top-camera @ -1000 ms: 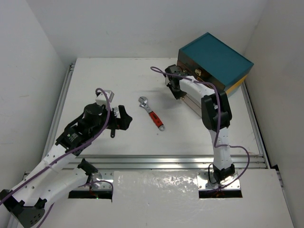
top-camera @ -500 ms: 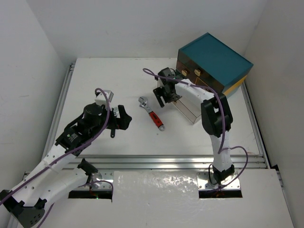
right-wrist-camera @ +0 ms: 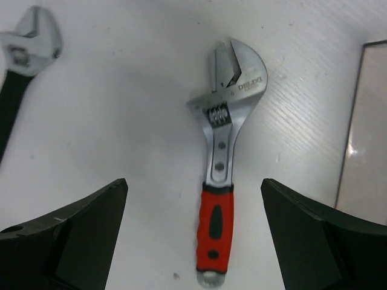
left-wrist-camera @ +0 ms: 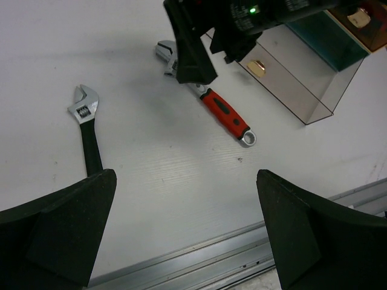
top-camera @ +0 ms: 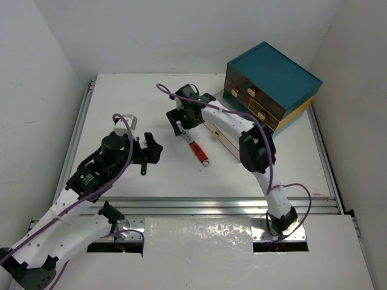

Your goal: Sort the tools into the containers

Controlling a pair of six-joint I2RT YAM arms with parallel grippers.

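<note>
Right gripper (right-wrist-camera: 193, 184) spread wide, red-handled wrench (right-wrist-camera: 219, 169) flat on tabletop (right-wrist-camera: 121, 103) between its fingers, smoky drawer (right-wrist-camera: 363, 133) just right, left gripper (left-wrist-camera: 187, 232) spread, dark-handled wrench (left-wrist-camera: 89, 136) by its left finger.

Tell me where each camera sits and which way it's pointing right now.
Top external: fixed above and behind the bases, looking down on the table; the left arm, right arm and teal chest show.
Left wrist: on the left arm, raised, looking forward across the table; the left fingers, open, frame the bottom corners.
Right wrist: on the right arm, pointing straight down; the right fingers fill the bottom corners.
Shared: both wrist views show the red-handled wrench and a dark-handled wrench.
</note>
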